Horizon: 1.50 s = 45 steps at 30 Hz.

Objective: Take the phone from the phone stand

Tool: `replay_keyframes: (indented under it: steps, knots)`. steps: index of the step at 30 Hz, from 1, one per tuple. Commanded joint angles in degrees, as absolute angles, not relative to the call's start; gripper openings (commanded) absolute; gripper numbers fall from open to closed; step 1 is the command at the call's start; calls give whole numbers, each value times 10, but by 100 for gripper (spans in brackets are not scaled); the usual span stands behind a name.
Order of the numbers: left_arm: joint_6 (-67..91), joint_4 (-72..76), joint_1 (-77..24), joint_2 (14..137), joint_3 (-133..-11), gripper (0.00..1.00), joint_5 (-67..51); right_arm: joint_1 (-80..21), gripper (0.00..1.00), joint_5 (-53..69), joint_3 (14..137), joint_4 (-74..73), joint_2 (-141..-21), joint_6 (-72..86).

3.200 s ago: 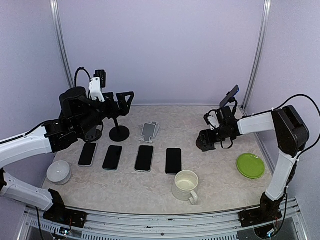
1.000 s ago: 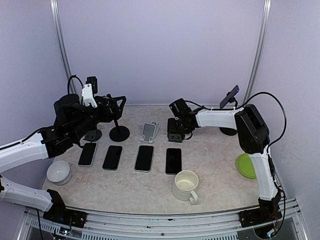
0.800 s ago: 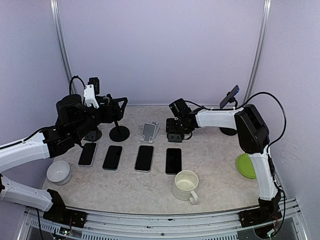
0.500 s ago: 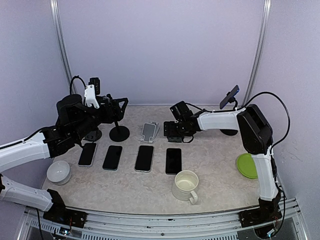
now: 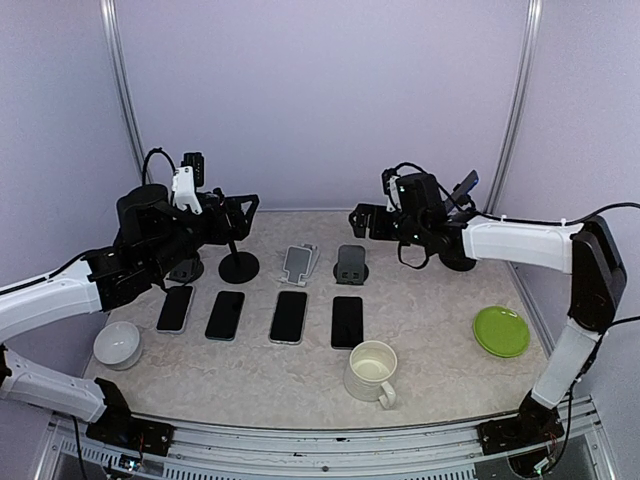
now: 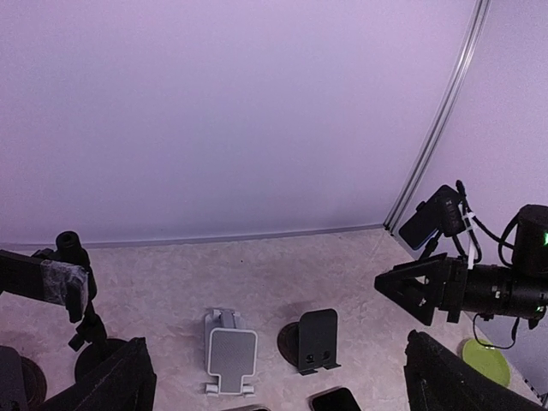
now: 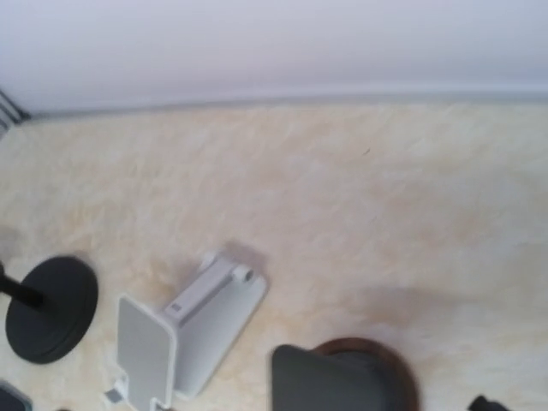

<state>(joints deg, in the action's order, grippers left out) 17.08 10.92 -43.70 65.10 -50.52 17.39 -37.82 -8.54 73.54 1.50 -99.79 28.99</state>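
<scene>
The phone sits tilted high on a black phone stand at the back right; the left wrist view shows the phone too. My right gripper hovers open and empty left of it, above a small black stand. In the left wrist view the right gripper has spread jaws. My left gripper is open at the back left, high over the table, its fingers framing the view. The right wrist view shows the black stand and no fingers.
A white stand is next to the small black one. A pole stand with a round base is by my left gripper. Several phones lie in a row. A mug, bowl and green plate are nearer.
My right gripper opened and let go of the small black stand, which now stands beside the white one, then rose and pulled back to the right. The left arm barely moved.
</scene>
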Motion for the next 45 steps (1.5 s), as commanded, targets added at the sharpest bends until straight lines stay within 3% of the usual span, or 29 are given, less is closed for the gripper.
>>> replay_keyframes:
  steps: [1, 8, 15, 22, 31, 45]
  knots:
    - [159, 105, -443, 659, -528, 99, 184, -345, 100, -85, 675, 41, -925, 280]
    - [160, 105, -445, 657, -527, 99, 192, -254, 100, -59, 557, 71, -779, 288]
    - [157, 104, -446, 661, -529, 99, 186, -138, 100, -4, 526, 50, -730, 284]
    - [161, 108, -446, 659, -528, 99, 188, -61, 100, 78, 533, 55, -750, 300]
    - [162, 112, -446, 659, -528, 99, 197, -35, 99, 116, 570, 72, -815, 309]
    - [161, 116, -446, 658, -522, 99, 205, -32, 79, 107, 664, 50, -921, 314]
